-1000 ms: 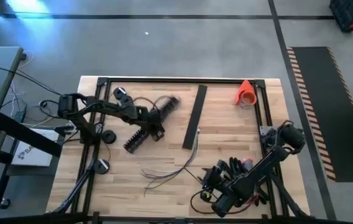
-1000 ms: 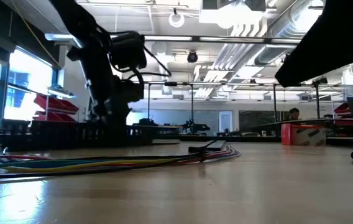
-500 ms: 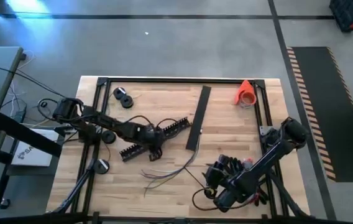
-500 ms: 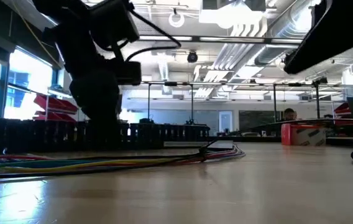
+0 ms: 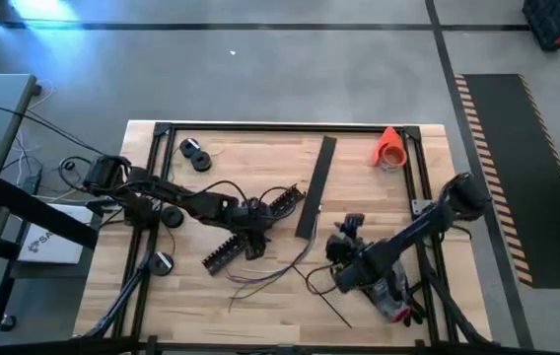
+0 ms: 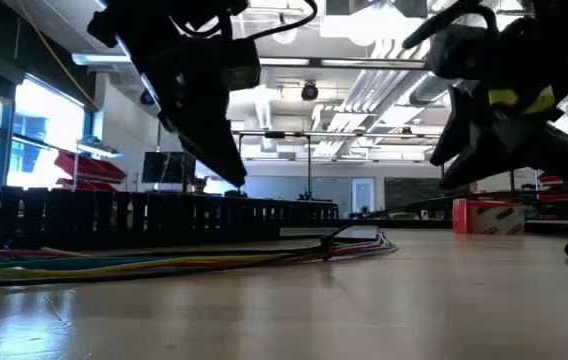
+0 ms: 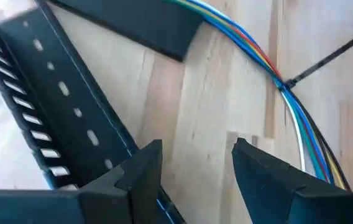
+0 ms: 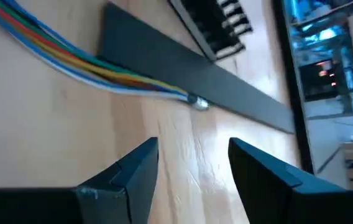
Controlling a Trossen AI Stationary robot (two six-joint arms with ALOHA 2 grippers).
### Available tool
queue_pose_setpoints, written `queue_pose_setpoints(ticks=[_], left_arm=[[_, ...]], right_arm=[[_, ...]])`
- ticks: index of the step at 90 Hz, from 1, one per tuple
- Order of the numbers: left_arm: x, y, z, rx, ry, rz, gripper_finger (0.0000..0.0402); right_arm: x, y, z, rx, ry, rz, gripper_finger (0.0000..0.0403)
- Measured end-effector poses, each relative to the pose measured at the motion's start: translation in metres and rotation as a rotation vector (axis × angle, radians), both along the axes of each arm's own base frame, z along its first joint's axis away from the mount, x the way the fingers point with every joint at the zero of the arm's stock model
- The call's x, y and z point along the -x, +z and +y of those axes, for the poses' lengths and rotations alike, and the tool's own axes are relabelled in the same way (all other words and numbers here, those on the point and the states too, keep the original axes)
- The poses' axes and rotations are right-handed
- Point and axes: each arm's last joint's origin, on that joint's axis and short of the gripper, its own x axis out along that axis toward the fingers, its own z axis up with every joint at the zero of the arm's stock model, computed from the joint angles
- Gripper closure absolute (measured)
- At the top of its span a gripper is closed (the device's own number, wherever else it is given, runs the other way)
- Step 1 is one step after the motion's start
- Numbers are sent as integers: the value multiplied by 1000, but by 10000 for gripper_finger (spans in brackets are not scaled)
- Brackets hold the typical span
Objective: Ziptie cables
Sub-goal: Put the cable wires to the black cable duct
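The cables [image 5: 265, 274] lie as a loose bundle of thin coloured wires [image 6: 164, 262] on the wooden table, near its front middle. A thin black strap [image 7: 332, 56] meets the bundle [image 7: 288, 99]. My left gripper [image 5: 253, 234] hangs open above the table, just far-left of the cables, over a black slotted bar [image 7: 40, 93] that lies flat. My right gripper [image 5: 344, 237] hangs open to the right of the cables [image 8: 52, 43], above the table. Neither gripper has anything between its fingers.
A flat black bar [image 5: 315, 187] lies lengthways at the middle of the table, its near end by the cables. An orange roll [image 5: 388, 148] sits at the far right. Black round pieces [image 5: 196, 153] lie far left. Black rails [image 5: 260, 126] frame the table.
My left gripper has gone a little toward the table's near edge, and the slotted bar has come with it and now lies flat beside the cables. My right gripper has risen and gone from the near edge toward the far edge, turning as it went.
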Motion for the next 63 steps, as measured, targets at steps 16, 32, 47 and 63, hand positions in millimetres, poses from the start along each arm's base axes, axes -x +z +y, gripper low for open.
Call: queue_pose_setpoints(ticks=[16,32,47,63], left_arm=[[-1,1,-4,43,47,-18,227],[2,2,-20,74,81,-31,228],[4,2,-45,129,103,-68,228],[0,2,-73,182,161,-199,228]], right_arm=[[0,-6,-33,-385,203,-90,222],[-12,-13,-47,-598,421,-236,222],[-28,-24,-30,-553,541,-194,222],[-51,-26,-2,-540,464,-159,222]])
